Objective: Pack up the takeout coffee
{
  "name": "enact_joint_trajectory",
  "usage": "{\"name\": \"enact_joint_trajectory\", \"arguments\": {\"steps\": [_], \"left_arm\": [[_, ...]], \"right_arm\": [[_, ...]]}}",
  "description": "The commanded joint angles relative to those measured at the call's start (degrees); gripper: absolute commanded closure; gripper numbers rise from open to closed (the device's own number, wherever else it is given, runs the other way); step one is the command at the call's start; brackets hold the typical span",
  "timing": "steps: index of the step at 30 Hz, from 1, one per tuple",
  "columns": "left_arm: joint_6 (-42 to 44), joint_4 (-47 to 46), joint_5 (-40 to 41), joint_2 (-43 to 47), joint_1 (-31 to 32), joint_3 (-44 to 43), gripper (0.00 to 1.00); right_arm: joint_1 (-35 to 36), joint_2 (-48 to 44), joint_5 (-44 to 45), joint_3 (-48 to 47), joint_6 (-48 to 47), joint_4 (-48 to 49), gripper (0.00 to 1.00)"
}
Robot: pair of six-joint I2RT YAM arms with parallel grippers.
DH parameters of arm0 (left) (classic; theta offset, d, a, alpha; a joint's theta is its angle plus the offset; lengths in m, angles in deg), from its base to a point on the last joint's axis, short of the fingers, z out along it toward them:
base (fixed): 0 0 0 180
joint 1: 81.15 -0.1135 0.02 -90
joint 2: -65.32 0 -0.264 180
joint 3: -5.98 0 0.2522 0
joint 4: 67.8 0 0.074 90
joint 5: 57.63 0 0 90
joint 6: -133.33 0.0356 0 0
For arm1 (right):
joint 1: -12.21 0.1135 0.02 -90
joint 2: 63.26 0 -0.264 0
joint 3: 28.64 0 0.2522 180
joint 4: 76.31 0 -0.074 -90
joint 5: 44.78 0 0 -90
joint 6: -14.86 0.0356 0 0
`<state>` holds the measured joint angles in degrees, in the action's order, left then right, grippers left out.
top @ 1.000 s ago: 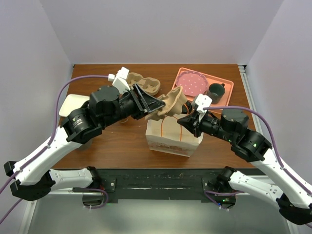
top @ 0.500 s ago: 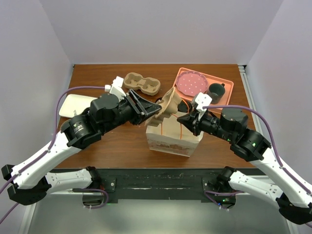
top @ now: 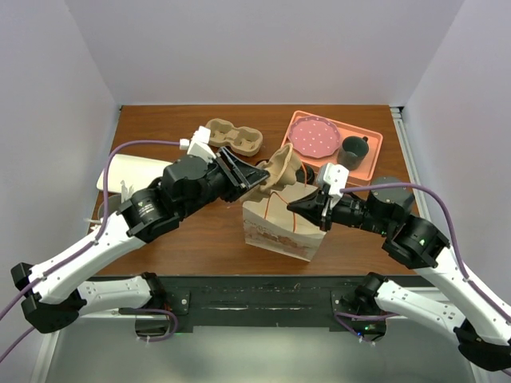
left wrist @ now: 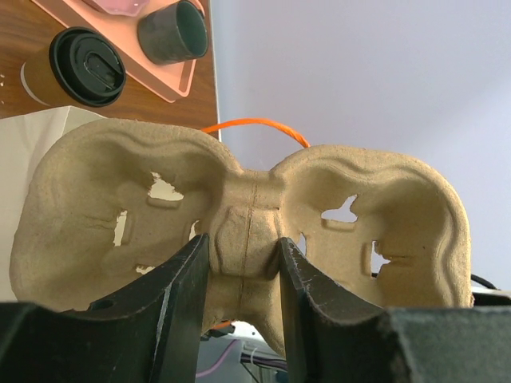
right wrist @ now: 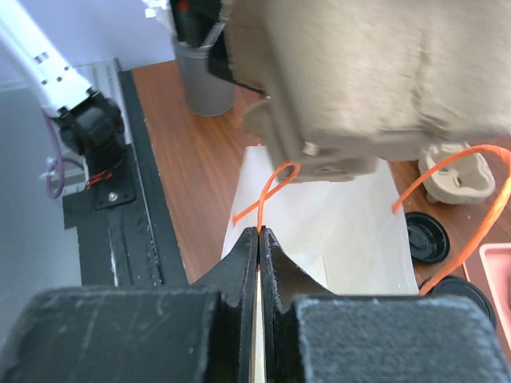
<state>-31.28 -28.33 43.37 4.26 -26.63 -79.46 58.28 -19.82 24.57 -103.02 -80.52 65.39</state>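
Left end effector (left wrist: 243, 246) grips pulp carrier (left wrist: 96, 187) at its centre; right end effector (right wrist: 259, 233) pinches paper bag (right wrist: 335, 231) handle; takeout coffee (left wrist: 80, 68) stands beyond left end effector.

The left arm's fingers (top: 239, 170) clamp a brown pulp carrier (top: 279, 166), holding it tilted over the open mouth of a white paper bag (top: 275, 231) that stands near the front edge of the tabletop (top: 204, 235). The right arm's fingers (top: 305, 209) are pinched together on the bag's orange cord handle. Behind, a second carrier (top: 233, 137) lies flat beside a salmon tray (top: 374, 152) carrying a pink dotted plate (top: 313, 137) and a dark cup (top: 353, 149).
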Motion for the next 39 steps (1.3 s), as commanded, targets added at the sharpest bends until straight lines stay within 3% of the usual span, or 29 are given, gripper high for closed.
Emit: {"name": "enact_joint_trajectory", "arguments": {"steps": [1, 10, 19, 22, 26, 30, 36, 39], "left_arm": [[3.15, -3.13, 1.57, -0.81, 0.32, -1.97, 0.71], [5.96, -2.87, -0.37, -3.71, 0.32, -3.55, 0.71], [15.01, -5.76, -4.31, -4.07, 0.32, -0.66, 0.71], [16.77, -5.33, -5.20, -4.59, 0.32, -0.30, 0.71], [17.92, -3.92, -5.47, -5.39, 0.32, -1.09, 0.71], [18.97, -3.22, -5.29, -5.83, 0.32, -1.79, 0.71], [22.66, -1.37, -5.38, -8.02, 0.32, -3.82, 0.71], [23.98, -1.19, -5.82, -9.08, 0.32, -4.34, 0.71]], "right_arm": [[-0.01, -0.90, -5.46, -0.55, -4.10, -2.35, 0.98], [-0.01, -0.73, -5.90, -2.22, -11.31, -6.40, 1.00], [-0.01, -3.54, 3.68, 0.68, -9.03, -0.25, 1.00], [-0.01, -3.89, 3.51, 0.85, -8.24, 0.54, 0.95], [-0.01, -4.33, -1.66, 0.42, -7.53, 0.37, 0.70], [-0.01, -2.93, -7.56, -3.00, -4.65, -2.09, 0.58], [-0.01, -2.74, -4.41, -7.75, 7.81, -1.66, 0.53], [-0.01, -4.32, 1.21, -9.33, 15.11, 0.10, 0.46]]}}
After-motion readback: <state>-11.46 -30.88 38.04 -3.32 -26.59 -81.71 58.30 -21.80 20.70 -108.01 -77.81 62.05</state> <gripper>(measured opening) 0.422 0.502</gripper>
